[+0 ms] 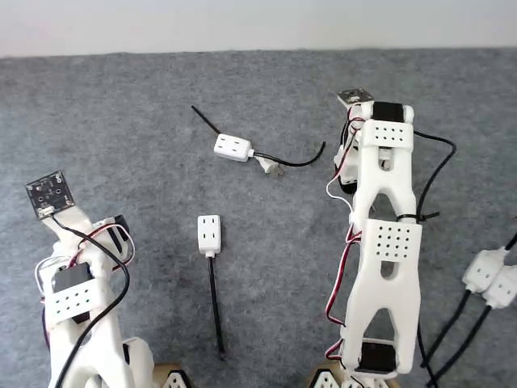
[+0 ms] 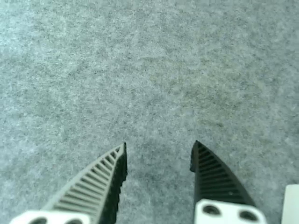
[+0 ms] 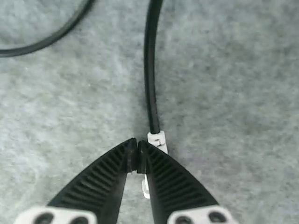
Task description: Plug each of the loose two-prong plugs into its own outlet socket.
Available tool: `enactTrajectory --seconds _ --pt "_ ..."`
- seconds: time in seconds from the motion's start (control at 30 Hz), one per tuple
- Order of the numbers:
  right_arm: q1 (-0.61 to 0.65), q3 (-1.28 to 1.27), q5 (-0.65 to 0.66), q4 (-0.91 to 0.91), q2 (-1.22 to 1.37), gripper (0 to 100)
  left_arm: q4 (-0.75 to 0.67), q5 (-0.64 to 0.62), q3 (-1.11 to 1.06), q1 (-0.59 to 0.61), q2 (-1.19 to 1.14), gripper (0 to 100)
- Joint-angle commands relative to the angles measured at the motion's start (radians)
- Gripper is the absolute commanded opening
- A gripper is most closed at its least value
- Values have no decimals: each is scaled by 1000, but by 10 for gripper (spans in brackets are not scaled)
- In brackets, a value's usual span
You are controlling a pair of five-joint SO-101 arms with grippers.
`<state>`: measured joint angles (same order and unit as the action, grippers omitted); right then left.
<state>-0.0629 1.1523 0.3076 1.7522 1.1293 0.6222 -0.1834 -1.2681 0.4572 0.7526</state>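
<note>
Two arms on grey carpet [image 1: 121, 105], one open, one shut above a plug.

Left of the near socket [image 1: 209, 231], the left gripper [image 2: 159, 149] hangs over bare carpet with its jaws spread and nothing between them. The near socket lies flat, and its black cord trails back toward the arms' bases. Beyond it and slightly right is the far socket [image 1: 232, 147]. A loose plug [image 1: 271, 167] lies just beside that one, not plugged in, its cord [image 1: 299, 162] curving off to the right. Well right of the near socket, the right gripper [image 3: 137, 144] has its jaws closed on nothing, above a white plug [image 3: 157, 139], whose black lead [image 3: 150, 70] runs straight away from the tips. Farthest right of the near socket, two white cord ends [image 1: 489, 279] lie together at the carpet's edge.
</note>
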Motion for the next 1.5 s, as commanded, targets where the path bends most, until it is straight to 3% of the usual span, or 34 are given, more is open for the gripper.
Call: enactTrajectory --seconds 0.0,0.57,1.13,1.27,1.47 --pt "-39 63 11 -22 -31 9 -25 9 10 2 14 211" --pt "-110 206 52 16 5 9 -26 9 4 2 14 211" --pt "-4 132 91 47 22 9 -44 9 1 2 14 210" --pt "-45 54 124 41 31 9 -43 9 1 2 14 210" --pt "-133 147 126 41 22 9 -43 9 1 2 14 210"
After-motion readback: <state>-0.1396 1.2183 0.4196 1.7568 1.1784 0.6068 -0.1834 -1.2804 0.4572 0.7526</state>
